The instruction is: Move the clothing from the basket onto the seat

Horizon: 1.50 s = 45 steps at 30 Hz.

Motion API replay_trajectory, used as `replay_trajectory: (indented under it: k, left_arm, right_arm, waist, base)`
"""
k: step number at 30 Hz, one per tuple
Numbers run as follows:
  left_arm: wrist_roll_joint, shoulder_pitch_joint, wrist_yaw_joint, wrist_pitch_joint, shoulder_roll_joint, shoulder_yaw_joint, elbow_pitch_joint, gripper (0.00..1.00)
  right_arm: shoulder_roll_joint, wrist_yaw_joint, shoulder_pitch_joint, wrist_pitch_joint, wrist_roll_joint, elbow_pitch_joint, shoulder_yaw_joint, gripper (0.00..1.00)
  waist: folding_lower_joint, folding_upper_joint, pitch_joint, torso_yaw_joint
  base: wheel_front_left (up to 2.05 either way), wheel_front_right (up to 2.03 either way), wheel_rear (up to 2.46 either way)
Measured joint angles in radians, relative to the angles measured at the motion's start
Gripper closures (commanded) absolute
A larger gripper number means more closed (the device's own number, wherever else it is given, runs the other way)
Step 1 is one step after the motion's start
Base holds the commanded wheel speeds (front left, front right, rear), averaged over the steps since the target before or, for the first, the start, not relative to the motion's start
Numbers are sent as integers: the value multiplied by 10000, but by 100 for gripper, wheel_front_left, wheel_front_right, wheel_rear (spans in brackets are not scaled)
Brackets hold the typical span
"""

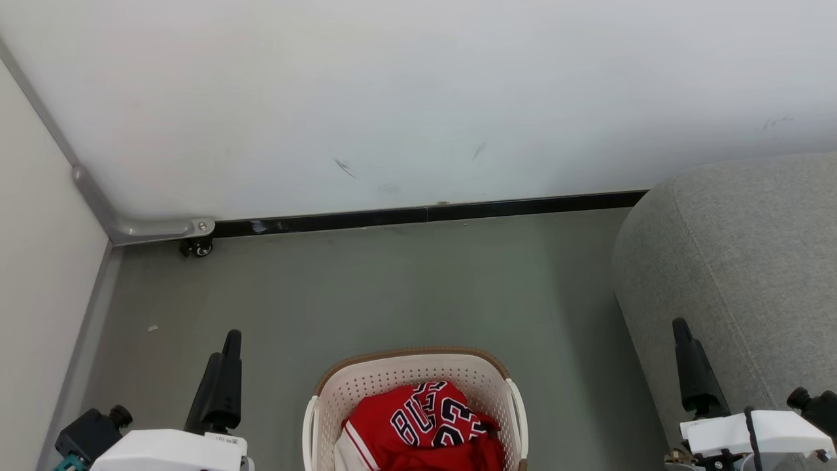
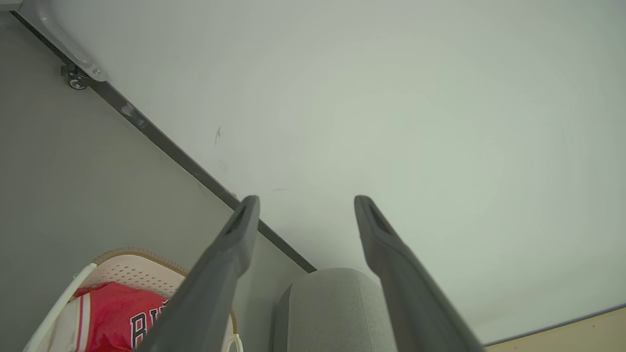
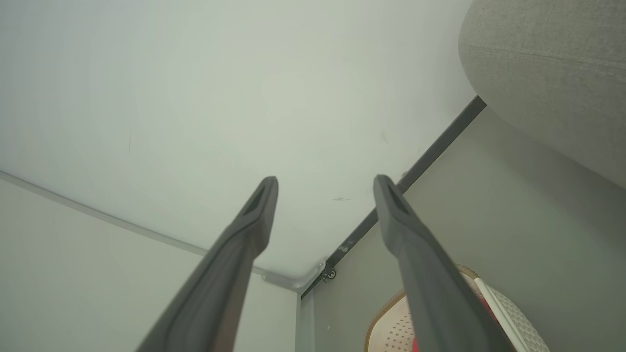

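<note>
Clothing (image 1: 428,428) bunched in basket (image 1: 392,378) on floor (image 1: 392,288); seat (image 1: 739,261) to R, apart.

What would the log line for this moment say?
red jersey in basket | sofa seat beside basket | left gripper open | right gripper open

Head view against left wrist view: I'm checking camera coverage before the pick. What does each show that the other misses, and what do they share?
Head view, of the two: the right gripper and the 23 on the clothing. Left wrist view, of the two: the open gap between the fingers of the left gripper, and a tan strip at its lower right corner. Both: the red clothing lying in the basket, the grey seat, the floor, the white wall, its dark baseboard and a small caster.
</note>
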Motion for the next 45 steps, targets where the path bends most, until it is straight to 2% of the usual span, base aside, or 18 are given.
replay_trajectory:
  k: [5, 15, 19, 33, 45]
  left_arm:
    - [1047, 0, 125, -157, 144, -157, -138, 0]
    - [3304, 2, 522, -487, 238, -600, -525, 0]
    - [4123, 2, 675, -594, 263, -750, -640, 0]
    - [7173, 57, 1239, -1124, 518, -1421, -865, 0]
    - [9097, 255, 1720, -1557, 535, -1825, -660, 0]
  right_arm:
    - [15, 0, 2, -140, -696, -12, 31, 0]
    - [33, 2, 4, -527, -2640, -25, 142, 0]
    - [33, 0, 5, -612, -3421, -25, 161, 0]
    - [42, 2, 16, -790, -6297, 15, 278, 0]
    - [63, 2, 15, -1053, -8297, 48, 278, 0]
  waist:
    - [-30, 0, -2, 14]
    - [-117, 0, 35, 32]
    - [-137, 0, 55, 33]
    - [-156, 0, 75, 38]
    - [-159, 0, 61, 35]
  base:
    - [0, 0, 0]
    - [0, 0, 0]
    - [0, 0, 0]
    - [0, 0, 0]
    - [0, 0, 0]
